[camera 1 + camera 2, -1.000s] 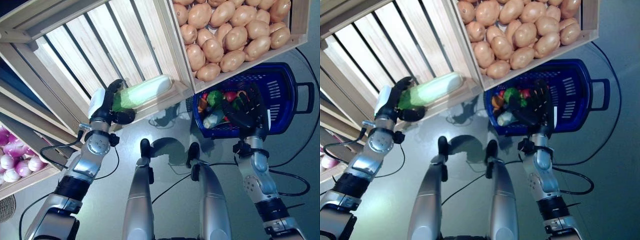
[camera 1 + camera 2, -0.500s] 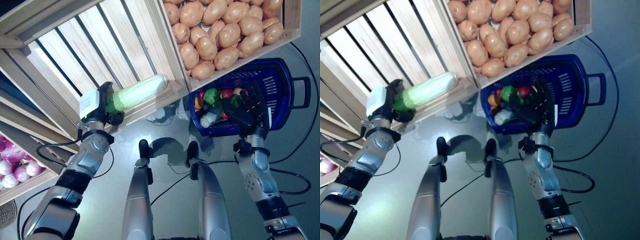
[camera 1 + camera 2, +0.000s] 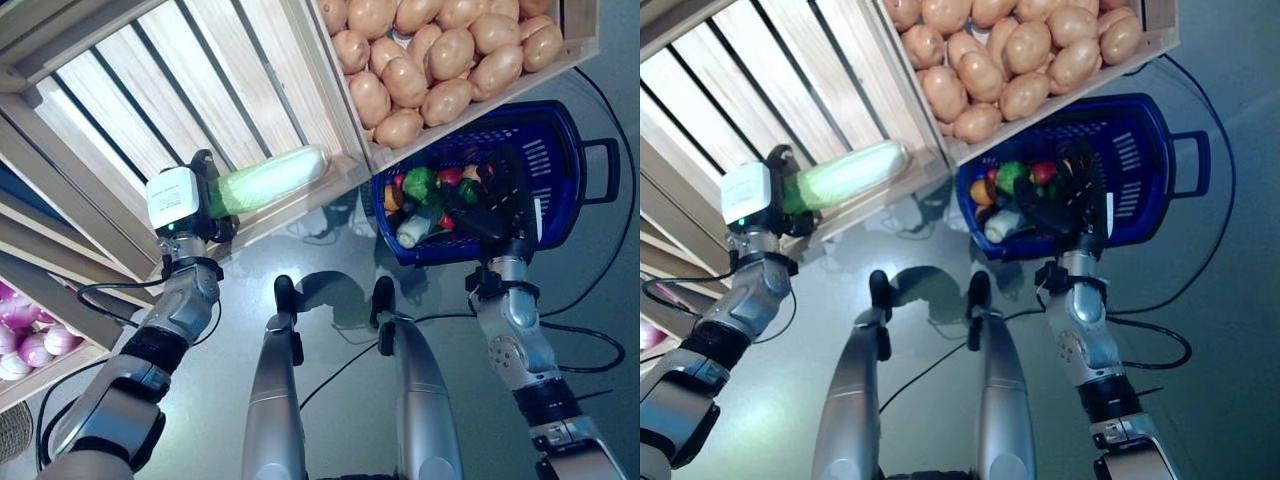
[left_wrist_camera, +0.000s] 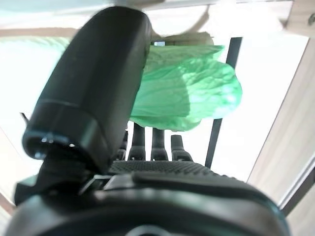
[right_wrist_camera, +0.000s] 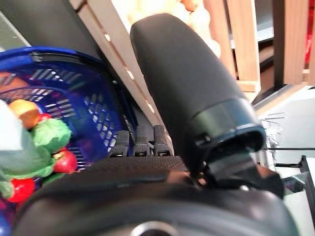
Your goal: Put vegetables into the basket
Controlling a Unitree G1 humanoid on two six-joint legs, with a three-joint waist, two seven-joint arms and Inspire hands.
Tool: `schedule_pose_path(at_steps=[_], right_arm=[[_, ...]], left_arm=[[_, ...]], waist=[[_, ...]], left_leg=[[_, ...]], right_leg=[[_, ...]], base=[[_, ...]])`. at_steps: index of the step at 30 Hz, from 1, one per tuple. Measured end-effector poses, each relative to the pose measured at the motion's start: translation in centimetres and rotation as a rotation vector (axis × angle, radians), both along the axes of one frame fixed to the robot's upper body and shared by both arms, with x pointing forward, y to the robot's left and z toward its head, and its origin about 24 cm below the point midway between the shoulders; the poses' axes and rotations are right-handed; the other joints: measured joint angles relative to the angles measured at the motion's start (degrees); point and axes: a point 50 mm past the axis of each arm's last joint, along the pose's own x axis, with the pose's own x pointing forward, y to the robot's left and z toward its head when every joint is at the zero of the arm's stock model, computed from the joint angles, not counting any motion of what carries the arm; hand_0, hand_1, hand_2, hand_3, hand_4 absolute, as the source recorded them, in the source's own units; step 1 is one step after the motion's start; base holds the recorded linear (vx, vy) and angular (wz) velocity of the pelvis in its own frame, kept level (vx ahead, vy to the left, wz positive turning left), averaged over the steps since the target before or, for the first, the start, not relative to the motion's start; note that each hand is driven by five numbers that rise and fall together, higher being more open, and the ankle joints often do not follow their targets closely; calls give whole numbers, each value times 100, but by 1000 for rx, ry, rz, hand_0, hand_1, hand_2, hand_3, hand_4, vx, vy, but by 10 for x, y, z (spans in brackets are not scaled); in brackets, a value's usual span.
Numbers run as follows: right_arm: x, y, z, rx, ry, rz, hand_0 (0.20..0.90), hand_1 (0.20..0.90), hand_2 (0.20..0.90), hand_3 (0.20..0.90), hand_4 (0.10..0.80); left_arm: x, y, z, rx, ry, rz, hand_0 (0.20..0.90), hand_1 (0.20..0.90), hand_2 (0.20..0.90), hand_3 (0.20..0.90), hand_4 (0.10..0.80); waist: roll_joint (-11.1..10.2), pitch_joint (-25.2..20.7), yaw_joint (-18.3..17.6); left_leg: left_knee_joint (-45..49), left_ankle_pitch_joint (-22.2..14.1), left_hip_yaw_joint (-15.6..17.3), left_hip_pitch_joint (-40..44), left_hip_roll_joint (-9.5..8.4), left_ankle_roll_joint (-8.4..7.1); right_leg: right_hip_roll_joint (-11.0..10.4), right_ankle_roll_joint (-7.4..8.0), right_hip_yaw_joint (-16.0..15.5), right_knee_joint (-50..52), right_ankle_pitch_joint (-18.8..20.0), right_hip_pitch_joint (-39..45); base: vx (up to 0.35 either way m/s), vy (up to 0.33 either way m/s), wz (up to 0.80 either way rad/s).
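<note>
My left hand (image 3: 197, 203) is open at the green end of a long pale green cabbage (image 3: 270, 177) that lies along the front edge of a slatted wooden crate (image 3: 150, 110). In the left wrist view my thumb (image 4: 93, 93) and fingers are open at its green leaves (image 4: 197, 91). The blue plastic basket (image 3: 562, 165) stands on the floor at the right and holds green, red, orange and white vegetables (image 3: 425, 200). My right hand (image 3: 492, 205) is over the basket's near rim with straight fingers, and it also shows in the right wrist view (image 5: 147, 172).
A wooden stand of slatted crates fills the upper left. One full crate (image 3: 585, 50) overhangs the basket's far rim. The basket's handle (image 3: 612, 170) points right. Grey floor (image 3: 590, 290) lies to the right of the basket.
The camera has shifted. My left wrist has turned, still open at the cabbage at the crate's edge. My right hand stays over the basket.
</note>
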Motion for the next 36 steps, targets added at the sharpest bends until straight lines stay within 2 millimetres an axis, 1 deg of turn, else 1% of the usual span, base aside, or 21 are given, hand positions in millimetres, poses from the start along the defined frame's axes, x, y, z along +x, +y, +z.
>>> schedule_pose_path(at_steps=[4,11,16,22,29,36], right_arm=[[1,1,3,-1,-6,3,900,900,900,900,800],[3,2,7,-1,-18,7,900,900,900,900,800],[5,4,10,-3,-28,11,900,900,900,900,800],[7,5,15,-3,-41,14,900,900,900,900,800],[8,5,16,-3,-42,15,900,900,900,900,800],[8,5,15,-3,-38,16,900,900,900,900,800]], left_arm=[[4,1,11,9,-69,29,900,900,900,900,800],[6,-4,10,13,-96,37,900,900,900,900,800],[7,-5,16,31,-137,46,900,900,900,900,800],[8,-6,22,79,-157,44,900,900,900,900,800],[10,-7,26,113,-167,47,900,900,900,900,800],[10,-7,28,120,-178,47,900,900,900,900,800]], waist=[[-3,0,-16],[-13,-3,-24],[-54,-1,-15],[-90,-5,5],[-95,-6,13],[-95,-6,34]], left_leg=[[114,-2,-15,-180,6,-2],[160,-9,-35,-245,1,1],[232,-31,-45,-376,1,37],[302,-36,-56,-509,-5,48],[331,-48,-48,-579,-37,45],[318,-42,-55,-627,-54,45]], right_leg=[[2,-5,0,64,7,-152],[1,9,-5,60,26,-178],[6,15,-1,67,58,-284],[5,62,11,60,90,-383],[2,85,110,55,110,-469],[0,85,116,55,110,-521]], base=[[0,0,0],[0,0,0],[0,0,0],[0,0,0],[0,0,0],[0,0,0]])
